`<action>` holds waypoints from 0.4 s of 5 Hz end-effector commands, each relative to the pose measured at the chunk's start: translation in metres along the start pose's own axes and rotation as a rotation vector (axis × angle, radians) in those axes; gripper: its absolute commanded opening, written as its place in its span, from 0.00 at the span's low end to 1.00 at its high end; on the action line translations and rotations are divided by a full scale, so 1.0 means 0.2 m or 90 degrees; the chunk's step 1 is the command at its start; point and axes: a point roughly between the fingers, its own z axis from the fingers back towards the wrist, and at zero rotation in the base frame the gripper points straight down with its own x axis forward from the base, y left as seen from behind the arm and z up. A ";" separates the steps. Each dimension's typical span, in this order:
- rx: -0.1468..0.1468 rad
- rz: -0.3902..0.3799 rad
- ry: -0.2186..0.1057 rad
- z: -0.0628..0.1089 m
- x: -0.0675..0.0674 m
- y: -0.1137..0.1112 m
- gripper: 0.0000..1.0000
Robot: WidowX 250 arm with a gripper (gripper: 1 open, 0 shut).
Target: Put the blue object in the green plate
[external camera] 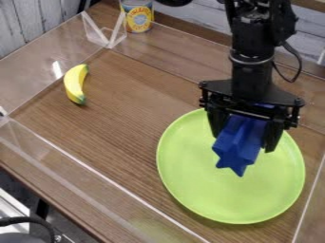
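The blue object (238,149) hangs on end between my gripper's fingers, its lower tip at or just above the surface of the green plate (191,161). The plate lies at the front right of the wooden table. My black gripper (249,131) comes straight down from above, over the plate's far half, and is closed on the upper part of the blue object. The top of the object is hidden by the fingers (273,136).
A yellow banana (76,84) lies at the left of the table. A yellow-labelled can (137,16) stands at the back. A clear plastic wall (26,133) borders the left and front edges, with a clear stand (105,30) at the back.
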 end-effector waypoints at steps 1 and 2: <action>-0.009 0.001 -0.031 0.06 0.05 -0.02 1.00; -0.010 0.001 -0.030 0.06 0.05 -0.02 1.00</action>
